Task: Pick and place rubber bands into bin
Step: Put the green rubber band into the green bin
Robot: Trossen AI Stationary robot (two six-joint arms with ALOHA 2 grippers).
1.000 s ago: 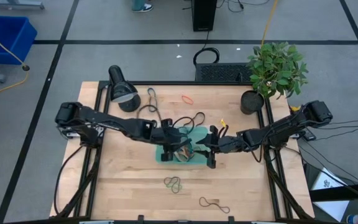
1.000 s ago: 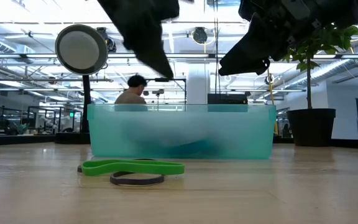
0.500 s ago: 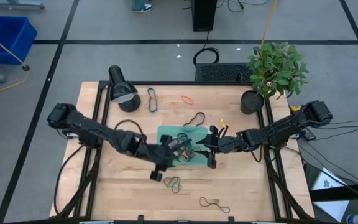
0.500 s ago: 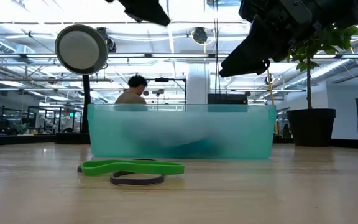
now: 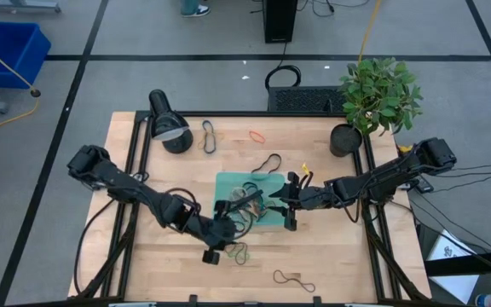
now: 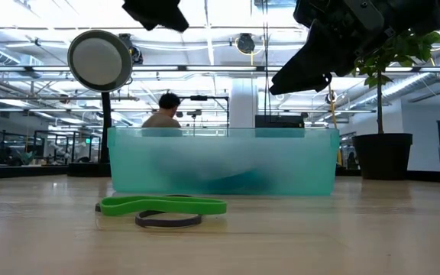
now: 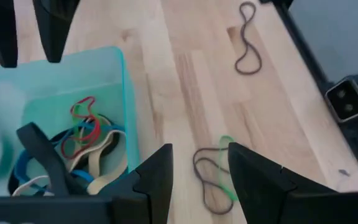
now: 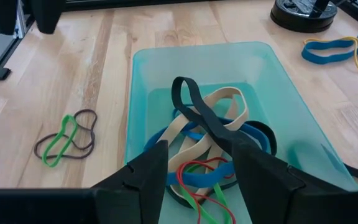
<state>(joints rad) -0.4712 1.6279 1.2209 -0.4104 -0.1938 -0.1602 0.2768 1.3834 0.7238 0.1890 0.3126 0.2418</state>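
The teal bin [image 5: 228,183] sits mid-table and holds several bands [image 8: 207,134] in black, tan, blue, red and green. My left gripper [image 5: 220,246] is open and empty, near the bin's near side and raised. In the left wrist view a green and a dark band [image 7: 213,183] lie on the wood between its fingers [image 7: 160,171]. They also show in the high view [image 5: 239,251] and the low view [image 6: 163,205]. My right gripper [image 5: 286,205] is open and empty at the bin's right end, above the bands [image 8: 201,165].
Loose bands lie on the table: a dark one near the front edge [image 5: 292,279], a black one beyond the bin [image 5: 268,162], a blue-and-yellow one [image 5: 209,135] and an orange one [image 5: 257,135] at the back. A lamp [image 5: 167,124] and a potted plant [image 5: 378,98] stand at the far edge.
My left gripper has left the bin, gone up and toward the table's near edge, and now hangs by the green and dark bands. My right gripper has kept still.
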